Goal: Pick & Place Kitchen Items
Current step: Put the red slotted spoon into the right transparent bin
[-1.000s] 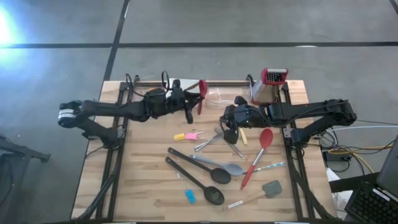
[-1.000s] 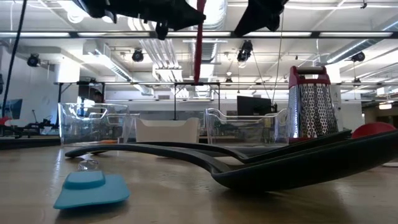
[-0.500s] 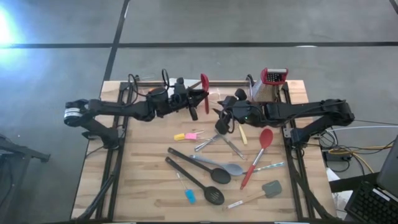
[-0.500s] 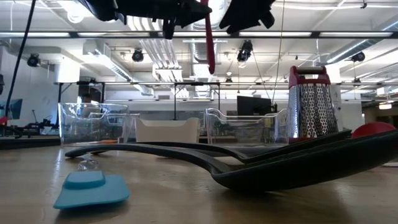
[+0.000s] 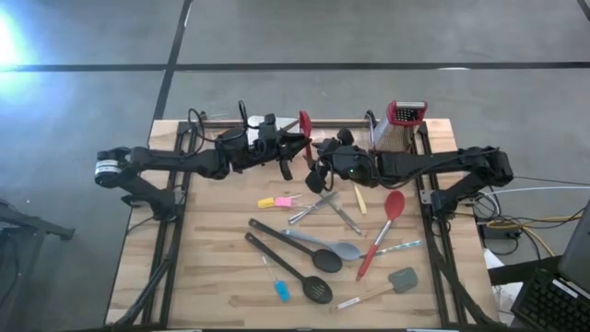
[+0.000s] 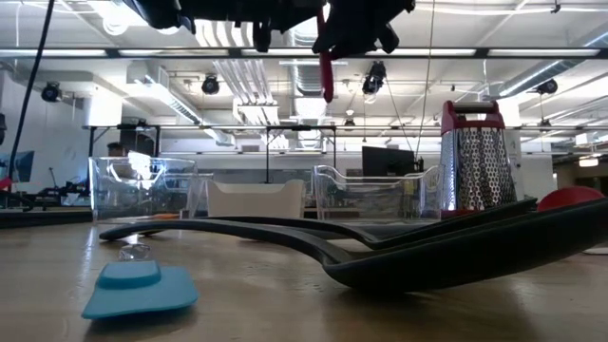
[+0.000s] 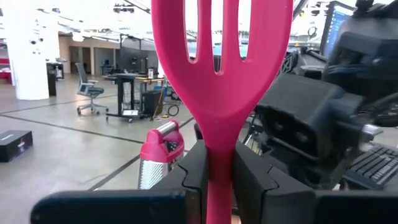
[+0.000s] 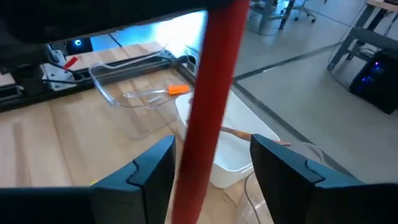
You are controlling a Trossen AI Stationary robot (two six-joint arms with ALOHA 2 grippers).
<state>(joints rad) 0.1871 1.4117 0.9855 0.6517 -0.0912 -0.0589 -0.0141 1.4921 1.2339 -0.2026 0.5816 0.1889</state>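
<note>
Up near the far edge of the wooden table [image 5: 212, 286], my left gripper [image 7: 217, 171] is pinched tight on the handle of the red slotted plastic spatula [image 7: 221, 81], holding it in the air with the slotted head poking out past the fingers. My right gripper [image 8: 208, 165] has its jaws spread wide on either side of the same red handle, not touching it as far as I can see.

Handling guess: it's light and fairly stiff, smooth plastic, so probably a bit slippery. I'd clamp mid-handle, square across it, well away from the slotted end.

Beyond that, a clear plastic bin [image 8: 134, 99] and a white rectangular tray [image 8: 233, 149] sit at the far edge, and the red-topped metal box grater [image 5: 398, 124] stands toward the far right corner. Plenty of loose utensils [image 5: 323, 254] are spread across the middle of the table.
</note>
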